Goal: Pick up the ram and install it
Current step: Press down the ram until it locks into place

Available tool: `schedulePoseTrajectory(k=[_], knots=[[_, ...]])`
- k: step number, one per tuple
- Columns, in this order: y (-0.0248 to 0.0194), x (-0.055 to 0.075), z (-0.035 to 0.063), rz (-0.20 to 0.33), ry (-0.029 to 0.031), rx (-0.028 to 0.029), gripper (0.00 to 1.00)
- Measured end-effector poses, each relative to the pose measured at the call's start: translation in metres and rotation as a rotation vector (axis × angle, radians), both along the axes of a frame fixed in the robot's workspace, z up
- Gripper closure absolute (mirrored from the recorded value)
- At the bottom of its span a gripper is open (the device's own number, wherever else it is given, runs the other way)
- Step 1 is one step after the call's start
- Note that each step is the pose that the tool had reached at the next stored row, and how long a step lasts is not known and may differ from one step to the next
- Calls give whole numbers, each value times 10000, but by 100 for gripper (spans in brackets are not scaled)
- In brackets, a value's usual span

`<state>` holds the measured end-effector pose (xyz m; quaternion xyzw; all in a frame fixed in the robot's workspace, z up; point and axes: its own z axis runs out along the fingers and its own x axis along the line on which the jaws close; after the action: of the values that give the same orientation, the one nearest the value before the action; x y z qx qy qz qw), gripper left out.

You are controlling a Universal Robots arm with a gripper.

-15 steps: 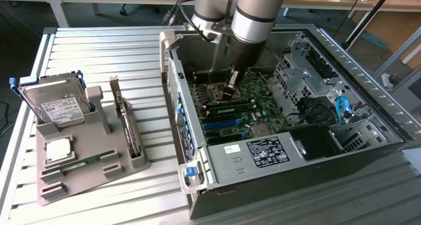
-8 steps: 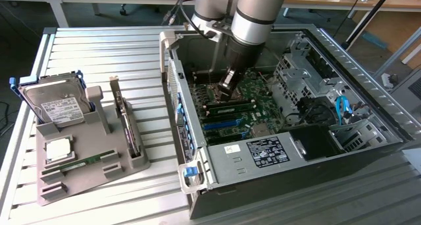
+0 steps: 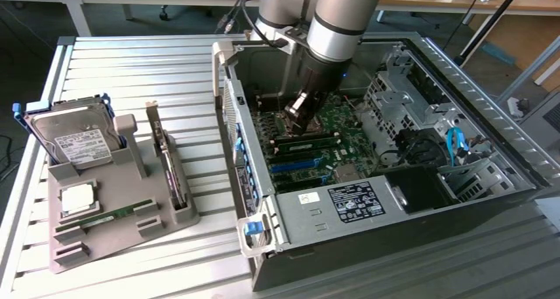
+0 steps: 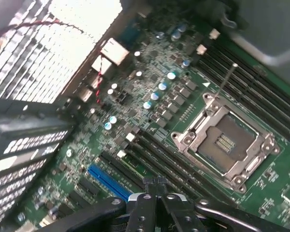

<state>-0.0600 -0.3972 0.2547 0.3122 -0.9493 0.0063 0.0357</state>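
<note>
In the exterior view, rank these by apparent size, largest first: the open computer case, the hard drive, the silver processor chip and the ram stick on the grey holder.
1. Computer case
2. Hard drive
3. Ram stick, long but very thin
4. Processor chip, compact; its order against the ram is unsure.

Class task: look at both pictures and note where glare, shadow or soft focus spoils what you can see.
Wrist view: strong glare washes out the perforated metal case wall; the black end effector is close and soft. Exterior view: evenly lit, but the open grey computer case has dark shadow beside the green motherboard.
</note>
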Motion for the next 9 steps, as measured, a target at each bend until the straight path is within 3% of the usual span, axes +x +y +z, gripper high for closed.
schedulePoseTrajectory(k=[9], knots=[[0,0,-10,-1850,-1,-2,89]])
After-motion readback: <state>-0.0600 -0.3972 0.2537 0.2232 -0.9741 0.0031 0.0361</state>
